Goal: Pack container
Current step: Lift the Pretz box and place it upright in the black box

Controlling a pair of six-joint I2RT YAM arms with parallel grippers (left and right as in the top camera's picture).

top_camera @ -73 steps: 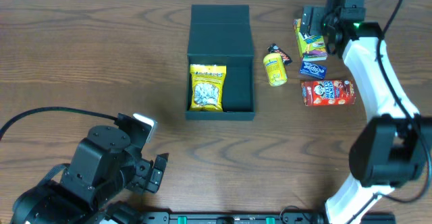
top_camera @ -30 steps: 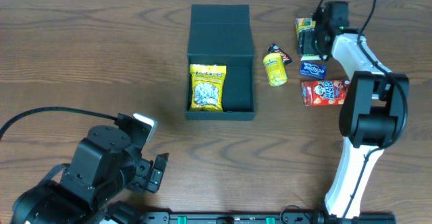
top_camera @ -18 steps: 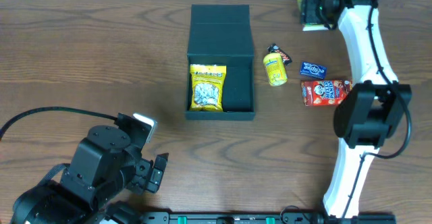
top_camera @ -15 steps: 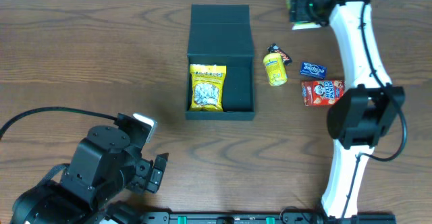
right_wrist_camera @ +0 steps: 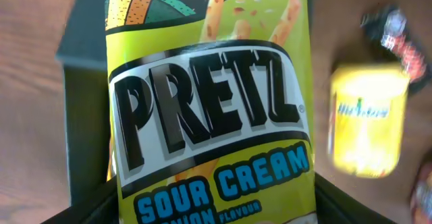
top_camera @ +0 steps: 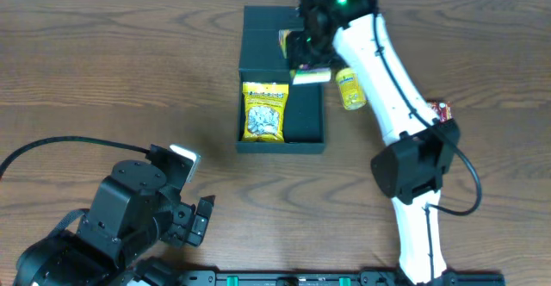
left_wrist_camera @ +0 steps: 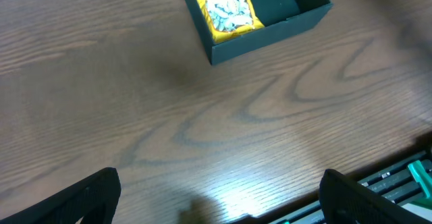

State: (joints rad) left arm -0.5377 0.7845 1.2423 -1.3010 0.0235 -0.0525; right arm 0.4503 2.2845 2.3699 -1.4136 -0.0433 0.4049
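Observation:
The container (top_camera: pixel 281 146) is a dark, open box at the table's middle back, with a yellow snack bag (top_camera: pixel 264 111) lying in its left half. My right gripper (top_camera: pixel 308 46) hangs over its right back part, shut on a yellow Pretz box (top_camera: pixel 311 76). In the right wrist view the Pretz box (right_wrist_camera: pixel 209 116) fills the frame between my fingers (right_wrist_camera: pixel 361 207), with the container (right_wrist_camera: pixel 81 42) below it. My left gripper (left_wrist_camera: pixel 219 207) is open and empty, low over bare wood near the front edge. From there the container (left_wrist_camera: pixel 270 32) and its bag (left_wrist_camera: pixel 226 11) lie ahead.
A small yellow tub (top_camera: pixel 349 90) lies just right of the container, seen too as the yellow tub (right_wrist_camera: pixel 368 119). A dark wrapper (right_wrist_camera: pixel 398 35) lies behind it. A red packet (top_camera: pixel 442 109) peeks out beyond my right arm. My left arm's bulk (top_camera: pixel 120 221) fills the front left.
My right arm has swung from the back right corner leftward to over the container, carrying the Pretz box. The left arm has not moved.

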